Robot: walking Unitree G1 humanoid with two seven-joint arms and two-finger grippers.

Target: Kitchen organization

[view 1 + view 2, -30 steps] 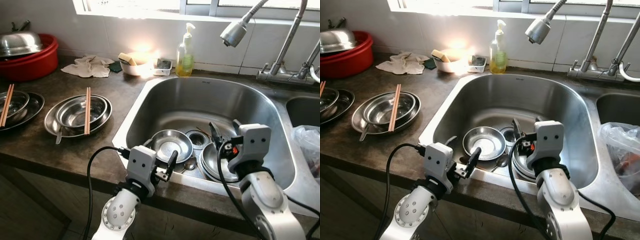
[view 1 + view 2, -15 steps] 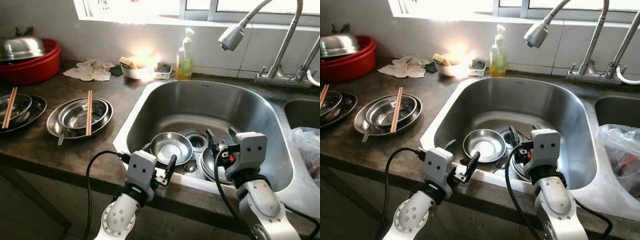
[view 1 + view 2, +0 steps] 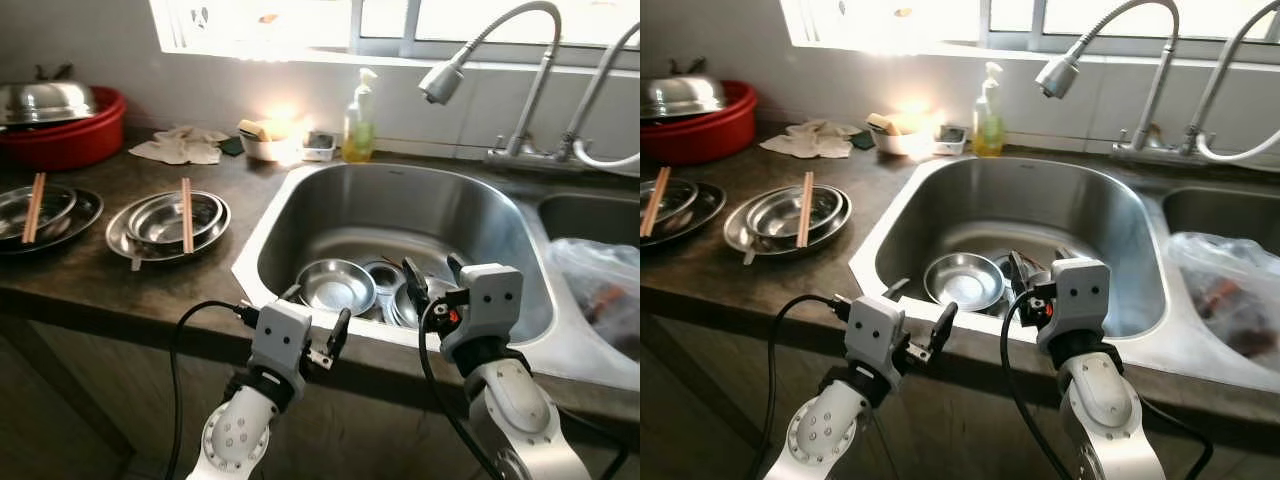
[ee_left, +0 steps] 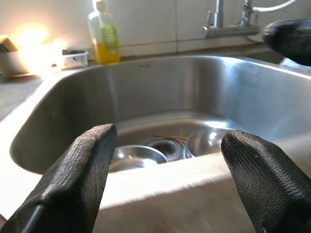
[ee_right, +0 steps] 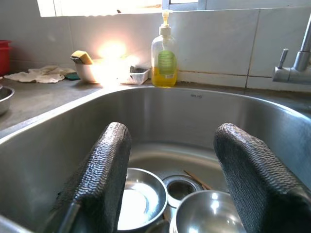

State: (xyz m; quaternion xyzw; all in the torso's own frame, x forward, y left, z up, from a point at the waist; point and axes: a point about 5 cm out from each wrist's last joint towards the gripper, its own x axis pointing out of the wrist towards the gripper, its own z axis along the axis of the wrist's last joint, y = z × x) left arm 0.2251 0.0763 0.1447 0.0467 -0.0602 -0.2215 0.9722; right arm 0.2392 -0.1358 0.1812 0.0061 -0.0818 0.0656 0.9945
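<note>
A steel sink (image 3: 262,240) holds a shallow steel bowl (image 3: 335,285), a second steel bowl (image 5: 209,213) beside the drain, and a thin chopstick (image 5: 197,178). My left gripper (image 3: 318,315) hovers open at the sink's near rim, with nothing between its fingers. My right gripper (image 3: 432,278) is open too, just inside the near rim above the second bowl. In the left wrist view, the left gripper (image 4: 170,179) looks across the rim into the basin. On the counter to the left lie stacked steel dishes (image 3: 165,222) with chopsticks (image 3: 187,200) across them.
More dishes with chopsticks (image 3: 45,205) sit at the far left, behind them a red basin (image 3: 60,140) with a steel lid. A soap bottle (image 3: 358,125), a sponge bowl (image 3: 262,140) and a cloth (image 3: 180,150) line the back wall. The faucet head (image 3: 440,80) hangs over the sink. A plastic bag (image 3: 600,285) fills the right basin.
The camera has pulled back and up, so the whole scene has shifted. Both grippers have drawn back from over the bowls to the sink's near rim, still open.
</note>
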